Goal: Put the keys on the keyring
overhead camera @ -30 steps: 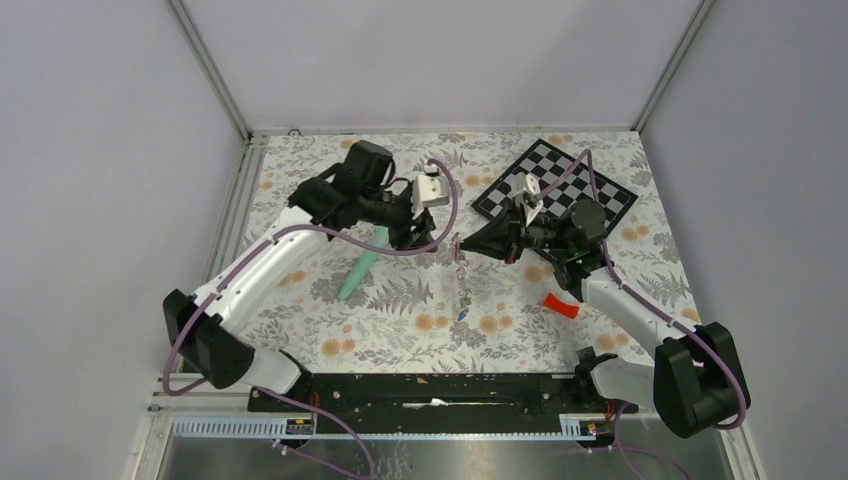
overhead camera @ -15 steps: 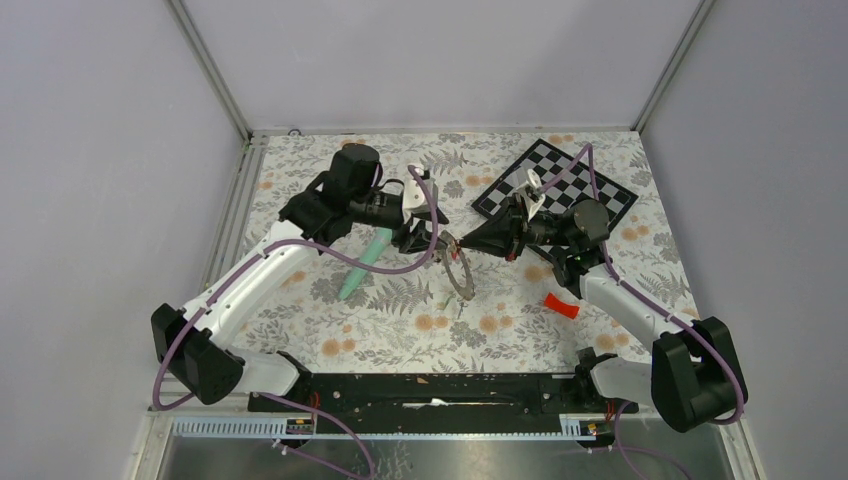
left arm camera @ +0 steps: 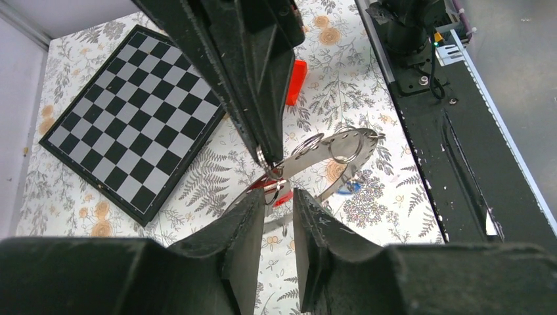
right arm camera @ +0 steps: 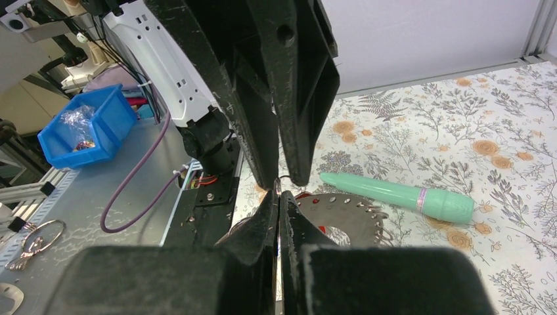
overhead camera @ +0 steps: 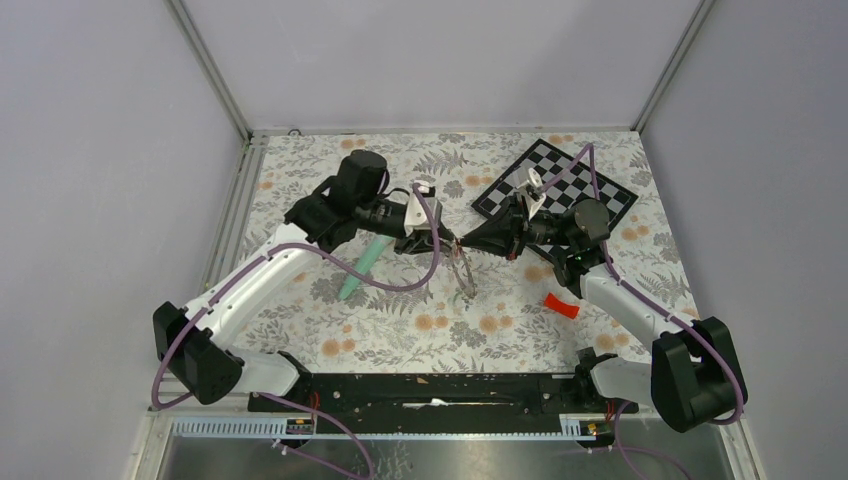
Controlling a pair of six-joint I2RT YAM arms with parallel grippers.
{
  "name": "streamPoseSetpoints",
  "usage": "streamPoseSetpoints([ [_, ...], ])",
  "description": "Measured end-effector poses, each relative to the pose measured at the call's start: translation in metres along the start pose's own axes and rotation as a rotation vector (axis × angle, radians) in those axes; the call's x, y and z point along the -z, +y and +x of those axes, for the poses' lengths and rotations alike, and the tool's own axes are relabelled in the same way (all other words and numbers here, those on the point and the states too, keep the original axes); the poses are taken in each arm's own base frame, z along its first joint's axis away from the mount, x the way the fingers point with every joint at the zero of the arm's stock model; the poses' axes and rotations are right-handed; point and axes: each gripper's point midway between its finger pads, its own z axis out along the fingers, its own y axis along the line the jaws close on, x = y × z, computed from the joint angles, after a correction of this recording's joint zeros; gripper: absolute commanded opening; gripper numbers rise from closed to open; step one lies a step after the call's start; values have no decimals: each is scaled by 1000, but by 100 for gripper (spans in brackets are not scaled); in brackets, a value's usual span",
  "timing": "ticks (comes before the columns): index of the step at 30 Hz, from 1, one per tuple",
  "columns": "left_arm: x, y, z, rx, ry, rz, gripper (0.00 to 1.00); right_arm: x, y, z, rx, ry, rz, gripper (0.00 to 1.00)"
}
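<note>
we see the right tool (right arm camera: 278, 201) with its two fingers pressed flat together, pinching the keyring (left arm camera: 316, 152) at its edge. the keyring is lifted off the tabletop (overhead camera: 400, 335), roughly midway between the two arms. it is a flat grey ring with small holes along its rim, and it hangs tilted below the tool tip. from above it shows nearly edge-on, slanting down toward the near side. the left tool (left arm camera: 279, 195) faces the right tool tip to tip, the two almost touching. its jaws stand a narrow gap apart. a red-tagged key (left arm camera: 270, 188) and a small metal loop sit right at the mouth of that gap, just below the right tool's tip. we cannot tell whether the left fingers pinch them or only flank them. a thin wire ring (left arm camera: 345, 149) lies against the far part of the keyring, and a blue-tagged key (left arm camera: 353, 187) shows just beneath it. whether that key hangs from the keyring or lies on the cloth we cannot tell. a mint-green tube (right arm camera: 394, 193) lies on the floral cloth under the left arm. a chessboard (left arm camera: 131, 118) sits at the far right of the tabletop. a red plastic piece (overhead camera: 561, 305) lies near the right arm's forearm, well apart from the keyring. a blue bin (right arm camera: 85, 131) stands off the tabletop in the right wrist view.
</note>
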Motion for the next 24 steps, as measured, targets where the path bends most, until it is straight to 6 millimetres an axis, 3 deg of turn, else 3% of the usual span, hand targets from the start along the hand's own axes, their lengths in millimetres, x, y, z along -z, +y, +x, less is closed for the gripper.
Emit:
streamPoseSetpoints([
  [3,-4,-4,-1,-19,2,14,24,0,-1,1,-4,1,2,0],
  [9,-7,-6,0,-41,10,20,0,0,-2,3,-23,7,7,0],
  [24,-12,6,10,-44,78,-68,0,4,-23,6,-142,-5,119,0],
])
